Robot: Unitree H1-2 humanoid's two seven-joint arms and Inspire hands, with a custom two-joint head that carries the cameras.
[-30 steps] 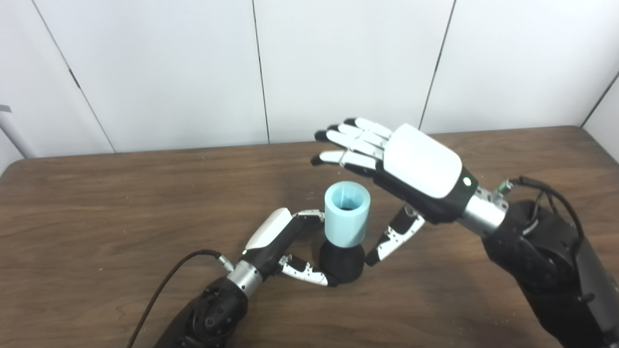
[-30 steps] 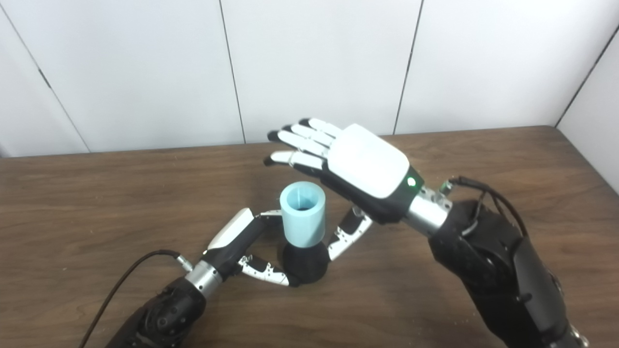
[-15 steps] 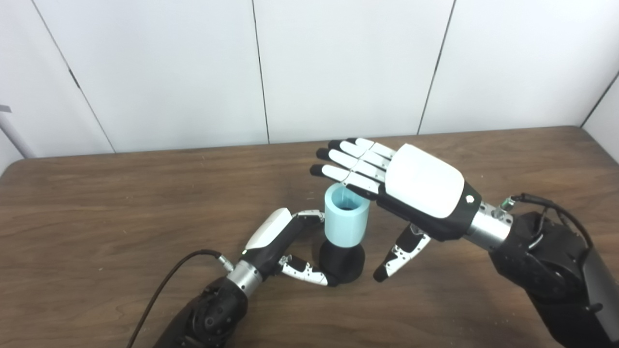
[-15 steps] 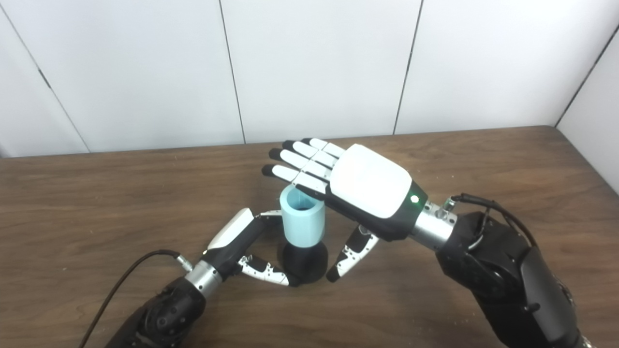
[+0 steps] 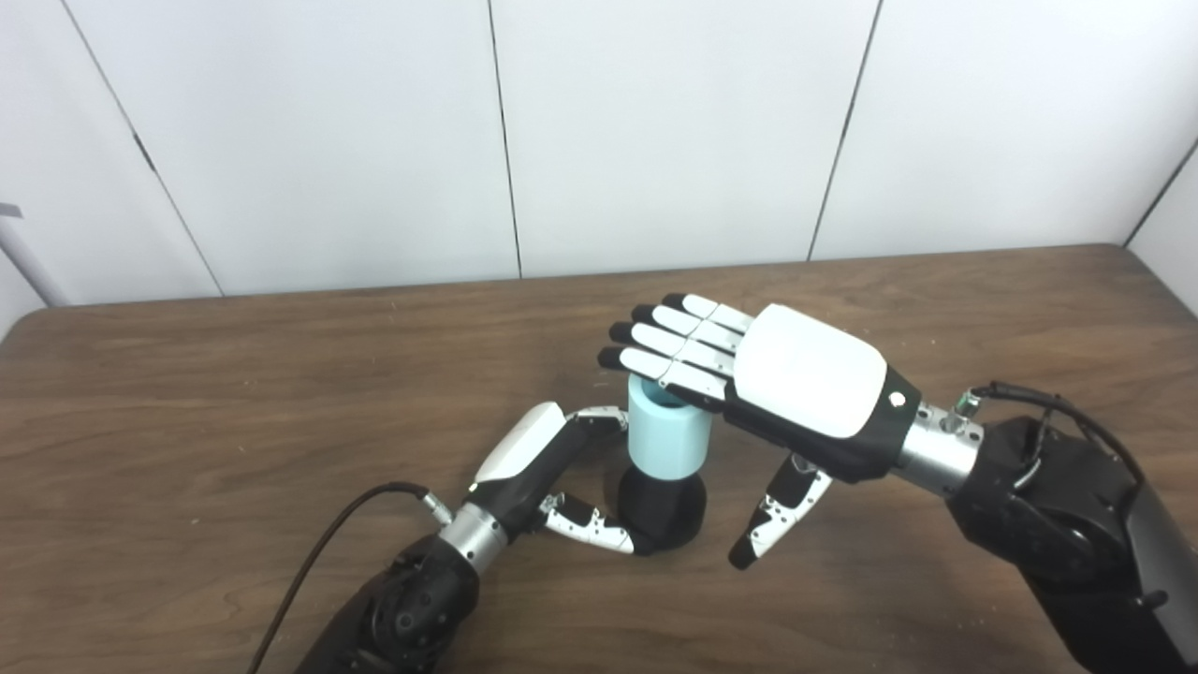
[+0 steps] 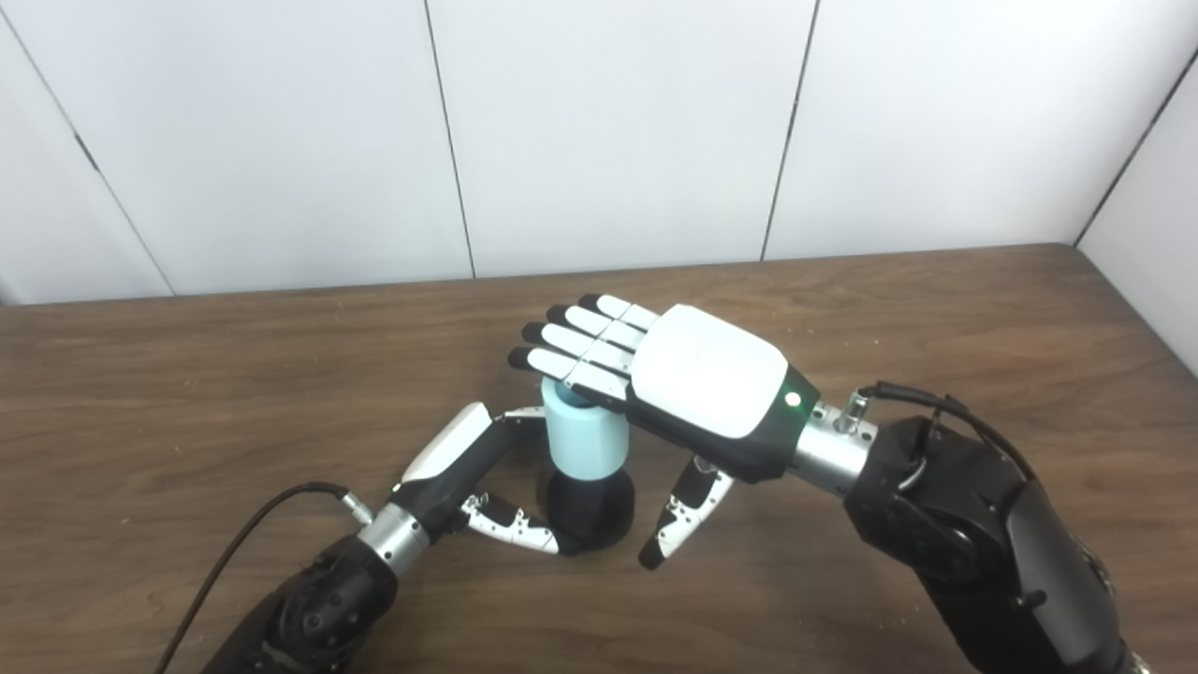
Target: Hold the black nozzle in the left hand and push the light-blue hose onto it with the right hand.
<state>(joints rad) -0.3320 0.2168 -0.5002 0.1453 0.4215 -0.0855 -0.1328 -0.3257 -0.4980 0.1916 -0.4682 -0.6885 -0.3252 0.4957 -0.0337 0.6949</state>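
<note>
The black nozzle (image 5: pixel 661 510) is stood upright on the wooden table (image 5: pixel 187 393), near its middle, and is clasped at the base by the left hand (image 5: pixel 543 473), thumb in front and fingers behind. The light-blue hose (image 5: pixel 666 440) is seated upright on the nozzle. The right hand (image 5: pixel 777 388) is laid flat, fingers (image 5: pixel 669 351) extended and spread over the hose's top opening, holding nothing; the thumb is pointed downward beside the nozzle.

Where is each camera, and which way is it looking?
Left eye view: on the head, looking down at the table; both arms show, blue hose right of centre.
Right eye view: beside it, same downward look; hose nearer centre.
Shared: left hand around the black nozzle, flat right hand over the hose.
</note>
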